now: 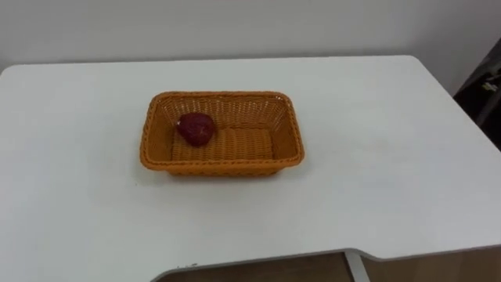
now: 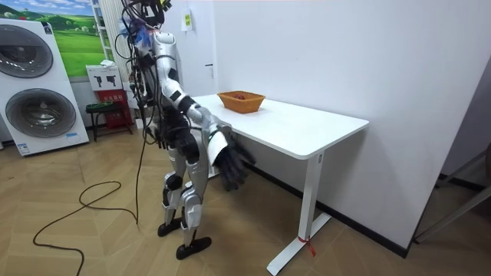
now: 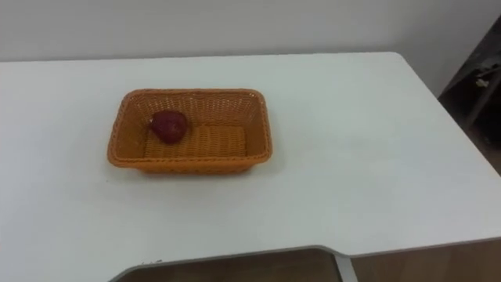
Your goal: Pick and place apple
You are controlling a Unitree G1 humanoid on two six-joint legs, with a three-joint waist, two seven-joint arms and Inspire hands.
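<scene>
Apple [image 1: 196, 128] sat in the left end of the wicker basket [image 1: 221, 162], mid white table [image 1: 376, 157] | room view caught the right hand [image 2: 230, 163] hanging below the tabletop, arm stretched down and forward | fingers blurred, grip impossible to call | robot stood at the table's long side.

- Torso shell is white and silver, with black at the joints and waist.
- Head is dark, with a tangle of dark wires on top and a bit of blue and red beside it.
- Dark straps run from the shoulders up out of frame.
- Arms are segmented: white upper shell, black elbow, silver-grey forearm.
- Right hand [image 2: 232, 165] is black, with a small white tag just behind it at the wrist.
- Legs are silver-white with black knees and flat black feet.
- A dark cable trails from the body and loops across the wood floor.
</scene>
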